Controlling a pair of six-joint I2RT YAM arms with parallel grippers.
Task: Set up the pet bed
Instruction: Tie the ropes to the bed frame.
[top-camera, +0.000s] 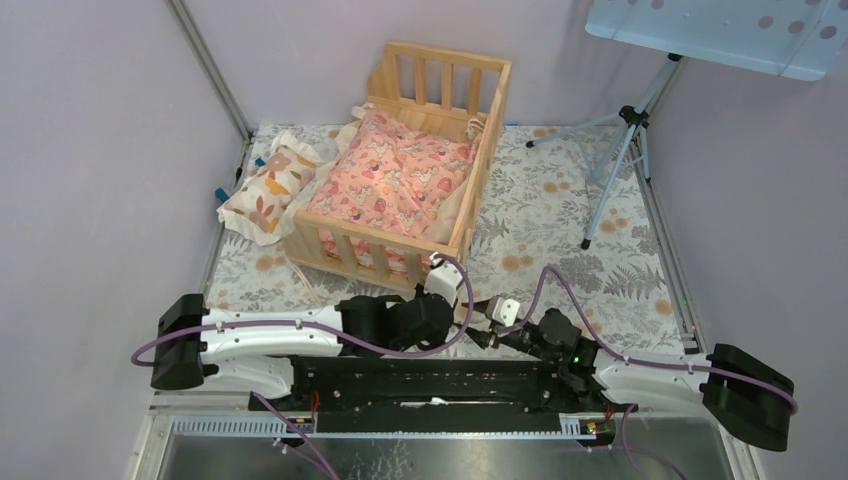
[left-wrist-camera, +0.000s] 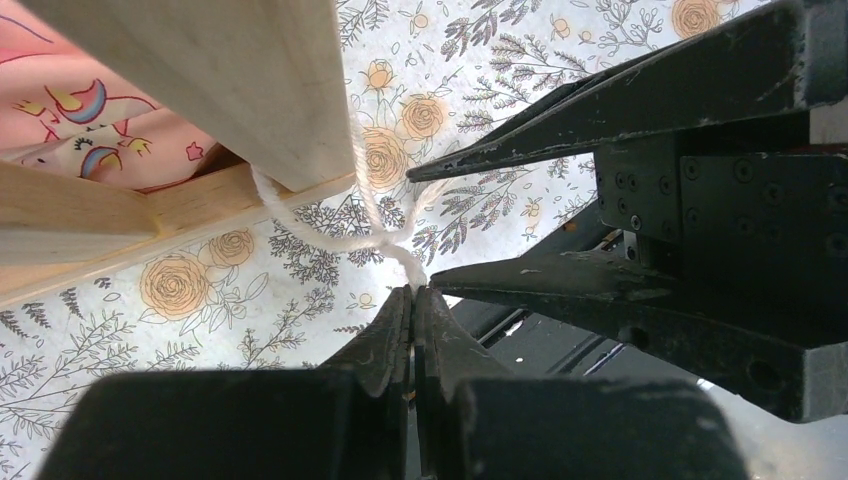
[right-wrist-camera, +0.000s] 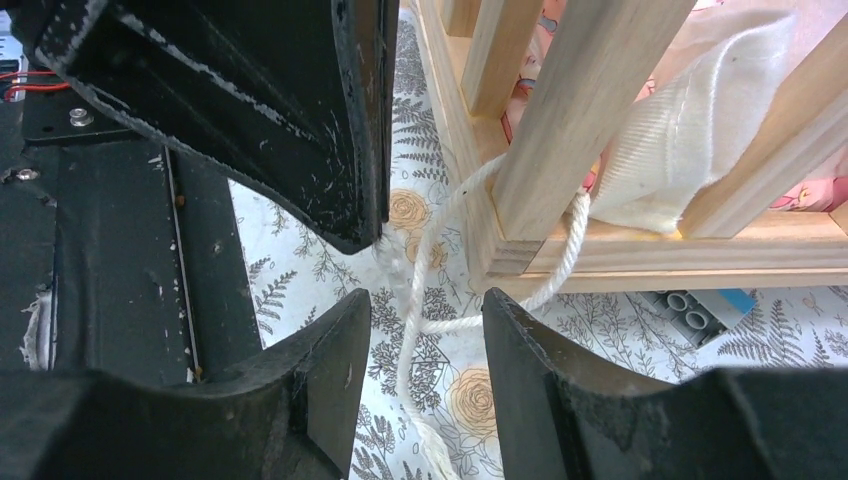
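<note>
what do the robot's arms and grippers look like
Both arms have white shells and bulky black joints: left arm, right arm. A purple cable loops along each. The left gripper and right gripper are black, tapered and scuffed. A small green light glows on the right arm.

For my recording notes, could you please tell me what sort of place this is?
Probably a robot test booth, not a home: plain lilac walls enclose a cloth-covered table, a dotted panel sits on a tripod, and two robot arms are mounted at the near edge.
</note>
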